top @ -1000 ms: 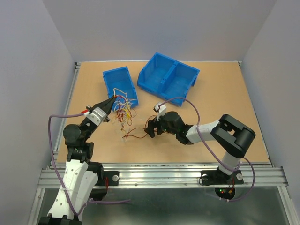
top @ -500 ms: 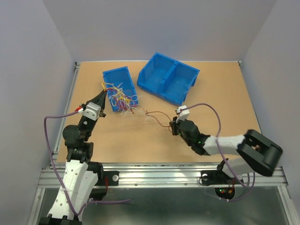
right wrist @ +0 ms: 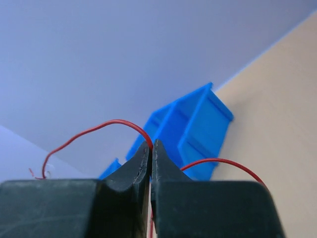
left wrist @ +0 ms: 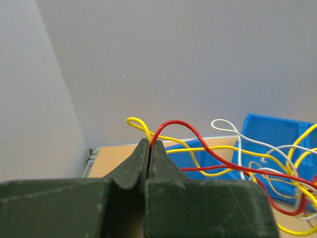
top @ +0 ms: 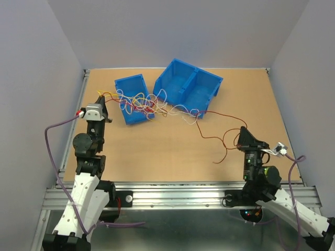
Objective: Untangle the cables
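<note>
A: Upper centre of the top view, item one: the cables [top: 142, 102], a yellow, red and white knot spread across the small blue bin [top: 137, 117] towards the large blue bin [top: 189, 86]. Progress?

B: Partial, by my judgement. One red cable [top: 212, 123] runs out lower right to the right tool [top: 242, 130]. The left tool [top: 100, 96] pinches the knot's left edge. The bulk is not yet separated. Whether the strands touch the bench [top: 167, 151] or hang above it, cannot tell.

A: Left wrist view?

B: Left tool [left wrist: 149, 145] fully closed on a yellow loop [left wrist: 136, 121] and a red loop [left wrist: 176, 124], with a white strand [left wrist: 228, 124] loose to the right. Further crossings are cut off at the right edge.

A: Right wrist view?

B: Right tool [right wrist: 150, 145] closed tight on the red cable [right wrist: 94, 131] alone, with the large blue bin [right wrist: 190, 126] behind. The cable's far end leaves the frame, and the knot is not in view.
</note>
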Controlling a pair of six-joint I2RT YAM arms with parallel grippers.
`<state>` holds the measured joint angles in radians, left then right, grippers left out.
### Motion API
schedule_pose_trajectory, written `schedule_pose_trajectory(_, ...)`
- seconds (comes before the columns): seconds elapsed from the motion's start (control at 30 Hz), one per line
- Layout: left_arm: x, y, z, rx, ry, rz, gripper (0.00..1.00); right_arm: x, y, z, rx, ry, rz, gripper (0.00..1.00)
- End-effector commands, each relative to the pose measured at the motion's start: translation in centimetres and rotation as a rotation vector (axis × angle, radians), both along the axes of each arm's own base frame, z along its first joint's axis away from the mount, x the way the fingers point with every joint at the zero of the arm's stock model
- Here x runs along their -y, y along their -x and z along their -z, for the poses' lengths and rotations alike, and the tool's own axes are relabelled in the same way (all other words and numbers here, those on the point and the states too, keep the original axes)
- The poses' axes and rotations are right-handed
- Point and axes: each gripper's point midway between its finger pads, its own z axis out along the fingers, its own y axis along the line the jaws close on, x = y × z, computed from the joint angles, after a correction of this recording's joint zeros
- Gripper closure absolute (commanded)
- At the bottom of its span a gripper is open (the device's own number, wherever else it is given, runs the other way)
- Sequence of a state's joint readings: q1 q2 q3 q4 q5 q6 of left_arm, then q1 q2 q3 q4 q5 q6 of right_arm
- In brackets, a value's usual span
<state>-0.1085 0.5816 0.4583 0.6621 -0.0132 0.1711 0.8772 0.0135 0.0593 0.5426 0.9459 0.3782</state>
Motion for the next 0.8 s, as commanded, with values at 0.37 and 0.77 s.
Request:
schedule_pose_trajectory(0.37, 16.0, 7.1, 5.0, 0.083, -0.586, 0.95, 0.43, -4.4, -2.2, 5.1, -0.175, 0.267, -0.088, 0.99)
schedule_pose_trajectory(0.77, 20.9, 4.4, 9.8, -0.081, -0.582, 0.95, 0.01, -10.9, -2.1, -0.5, -0.071, 0.398, -0.351, 0.99)
